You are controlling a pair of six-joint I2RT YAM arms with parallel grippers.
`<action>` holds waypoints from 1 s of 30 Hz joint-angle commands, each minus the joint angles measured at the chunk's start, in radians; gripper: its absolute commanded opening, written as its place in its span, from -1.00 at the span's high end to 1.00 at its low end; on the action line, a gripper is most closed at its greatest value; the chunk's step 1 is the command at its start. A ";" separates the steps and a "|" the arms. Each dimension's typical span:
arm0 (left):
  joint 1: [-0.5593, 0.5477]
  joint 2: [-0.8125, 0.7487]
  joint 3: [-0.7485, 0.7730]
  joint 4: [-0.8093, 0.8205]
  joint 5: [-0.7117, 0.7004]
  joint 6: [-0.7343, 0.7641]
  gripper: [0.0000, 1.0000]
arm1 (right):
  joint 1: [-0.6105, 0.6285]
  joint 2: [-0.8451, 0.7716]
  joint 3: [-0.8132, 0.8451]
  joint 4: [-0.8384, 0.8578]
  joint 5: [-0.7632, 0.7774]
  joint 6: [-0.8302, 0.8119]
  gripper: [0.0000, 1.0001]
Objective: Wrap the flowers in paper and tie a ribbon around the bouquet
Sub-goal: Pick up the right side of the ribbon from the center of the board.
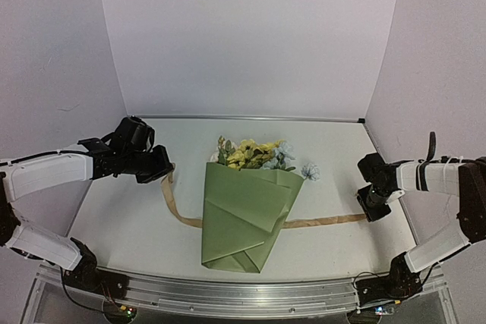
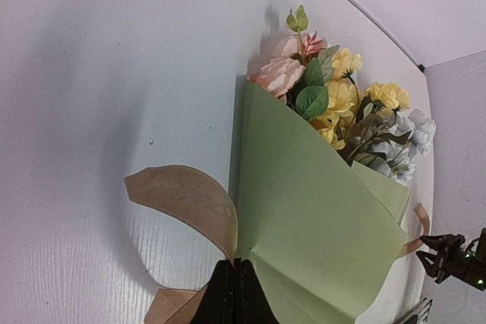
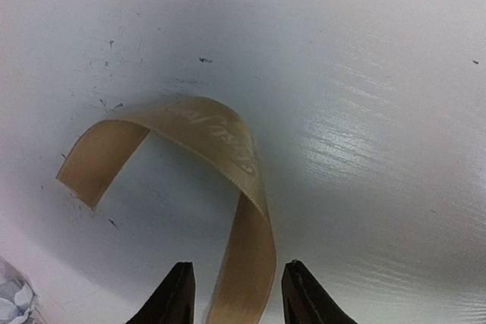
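So there's one bouquet point(image 1: 247, 195) lying flat in the middle of the white table point(image 1: 129, 225): one sheet of olive-green paper point(image 1: 241, 225) folded into a cone, narrow end toward the near edge. The flowers point(image 1: 254, 155) poke out the far end. They're mostly yellow, with some pale blue-white ones on the right, and the left wrist view shows a couple of pink blooms too.

One ribbon point(image 1: 326, 222), tan and glossy, runs under the cone and comes out on both sides. The left part curves up to the left claw point(image 2: 231, 282), which is clenched tight on it, with a loop arching just beside the paper's edge.

The other end lies out to the right. There the right claw point(image 3: 237, 267) straddles it, one finger on each side. The jaws are parted and not pinching it, and past them the strip curls up into an arch off the table.
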 commanded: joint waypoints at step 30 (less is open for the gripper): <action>-0.011 -0.011 0.020 0.231 0.234 0.094 1.00 | 0.397 -0.195 0.161 0.007 0.387 -0.174 1.00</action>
